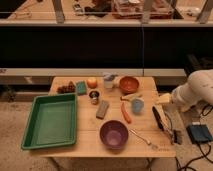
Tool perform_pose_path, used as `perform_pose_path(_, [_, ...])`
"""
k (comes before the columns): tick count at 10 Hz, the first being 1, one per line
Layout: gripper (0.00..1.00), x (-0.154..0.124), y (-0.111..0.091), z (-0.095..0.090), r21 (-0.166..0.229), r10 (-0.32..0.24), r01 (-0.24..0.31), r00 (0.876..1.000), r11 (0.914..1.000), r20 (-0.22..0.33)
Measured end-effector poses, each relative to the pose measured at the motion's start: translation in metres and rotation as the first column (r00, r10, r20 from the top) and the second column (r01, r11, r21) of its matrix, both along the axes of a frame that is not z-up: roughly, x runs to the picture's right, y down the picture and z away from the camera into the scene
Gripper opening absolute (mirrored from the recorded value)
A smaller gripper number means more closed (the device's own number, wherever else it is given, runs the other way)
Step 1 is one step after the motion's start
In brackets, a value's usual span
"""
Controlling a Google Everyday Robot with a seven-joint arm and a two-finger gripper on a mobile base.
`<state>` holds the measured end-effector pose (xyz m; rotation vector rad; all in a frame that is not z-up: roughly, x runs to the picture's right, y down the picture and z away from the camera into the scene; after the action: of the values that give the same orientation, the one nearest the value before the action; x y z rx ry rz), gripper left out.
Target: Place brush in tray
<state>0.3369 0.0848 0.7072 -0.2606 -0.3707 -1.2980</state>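
While the white arm (192, 90) reaches in from the right side of the wooden table (85, 132), the gripper (162, 99) hangs over the table's right edge, high above the far end of the brush (158, 118). Its fingers stand wide apart and have hold of nothing, though from here the tips are hard to make out against the pale wood. The brush lies flat on the table near that right edge, its length running from back to front, apart from the gripper as far as I can see. The green tray (50, 122) sits at the opposite, left end, well apart from the brush, with nothing in it. Between them are a purple bowl (114, 133) at the front, a grey block (102, 109), an orange stick (125, 112) and a light blue cup (137, 105). A thin silver utensil (142, 138) lies between the purple bowl and the brush. An orange-red bowl (129, 84) stands toward the back.
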Motion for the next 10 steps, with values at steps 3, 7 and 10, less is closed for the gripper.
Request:
perform_pose_path(3, [0.8,0.0,0.001,0.002,0.005,-0.008,0.008,1.0,1.0,0.011])
perform_pose_path(7, [0.8,-0.008,0.027,0.019,0.026,-0.188,0.187,0.977,0.9821,0.095])
perform_pose_path(10, [0.8,-0.017,0.032,0.018,0.014,-0.274,0.274,0.957,0.9616,0.095])
